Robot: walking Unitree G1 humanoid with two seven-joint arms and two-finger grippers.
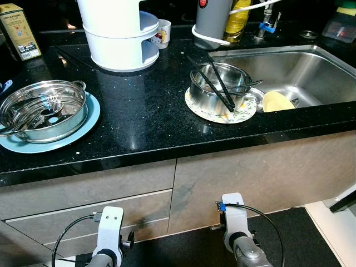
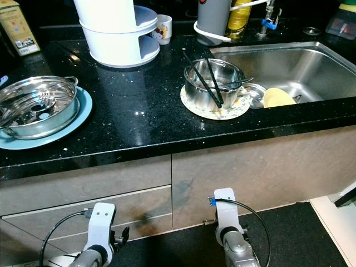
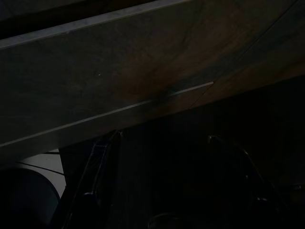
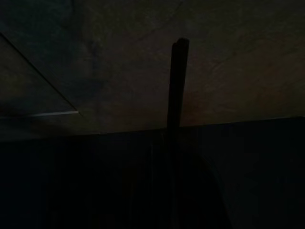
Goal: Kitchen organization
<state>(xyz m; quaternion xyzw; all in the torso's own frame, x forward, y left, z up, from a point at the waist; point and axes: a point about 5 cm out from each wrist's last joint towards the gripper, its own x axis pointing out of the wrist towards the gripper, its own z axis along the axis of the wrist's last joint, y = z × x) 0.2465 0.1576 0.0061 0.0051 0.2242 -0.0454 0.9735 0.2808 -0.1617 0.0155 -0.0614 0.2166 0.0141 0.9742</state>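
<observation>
Both arms hang idle low before the grey cabinet front (image 1: 167,189), left end effector (image 3: 157,191) with its fingers spread apart in the dark wrist view, right end effector (image 4: 175,95) showing one dark finger, so whether it is open or closed cannot be told. Up on the black tabletop (image 1: 139,111), a steel bowl (image 1: 219,83) holding black chopsticks (image 1: 219,83) sits on a patterned plate (image 1: 245,114) just beside the sink (image 1: 311,72). Well apart from the sink, a steel steamer pot (image 1: 41,111) rests on a blue plate (image 1: 92,119), with a white tiered container (image 1: 119,44) behind it.
</observation>
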